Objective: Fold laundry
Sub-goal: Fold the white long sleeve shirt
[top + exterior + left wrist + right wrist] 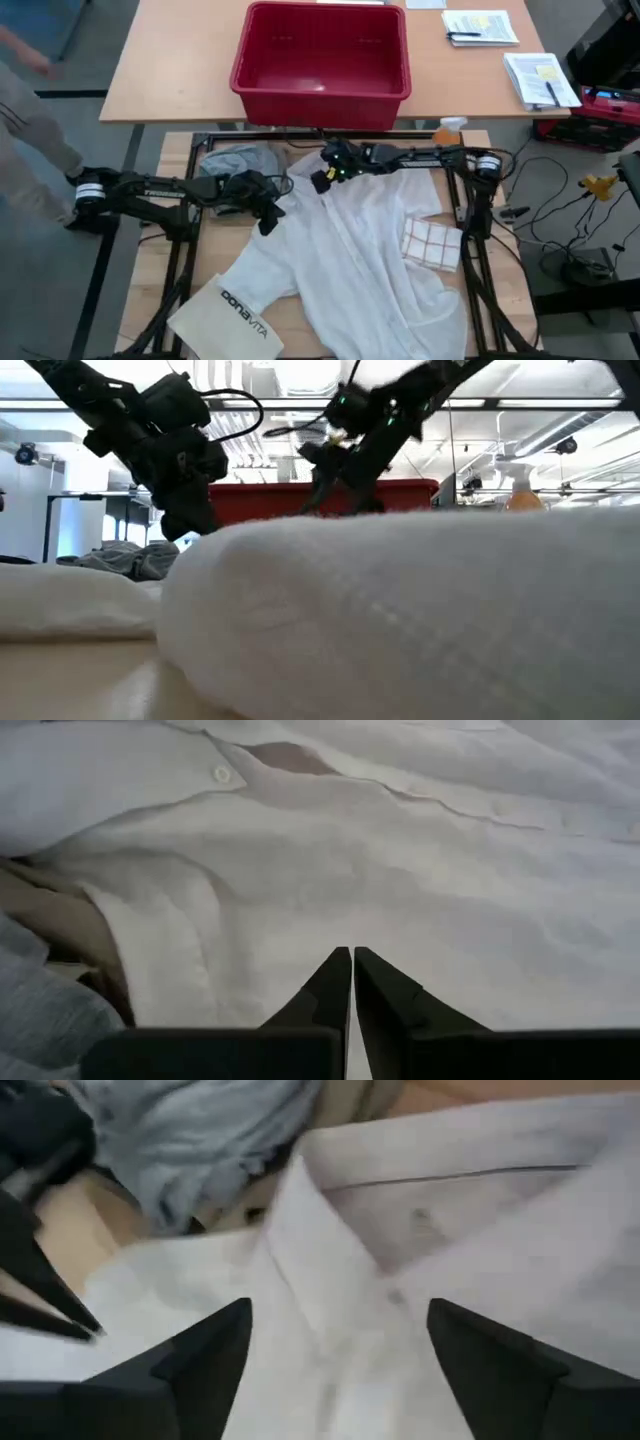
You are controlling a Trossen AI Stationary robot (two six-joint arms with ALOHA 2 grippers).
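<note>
Overhead, both arms angle inward over the white shirt (350, 250).

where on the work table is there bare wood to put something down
Bare wood shows on the table's far left corner beside the grey T-shirt, and at its left edge above the bonavita bag. The white shirt crowds the rest.

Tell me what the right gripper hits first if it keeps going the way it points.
Probably the white shirt's collar: the right gripper, fingers open, points at it in its wrist view. How far off is unclear.
</note>
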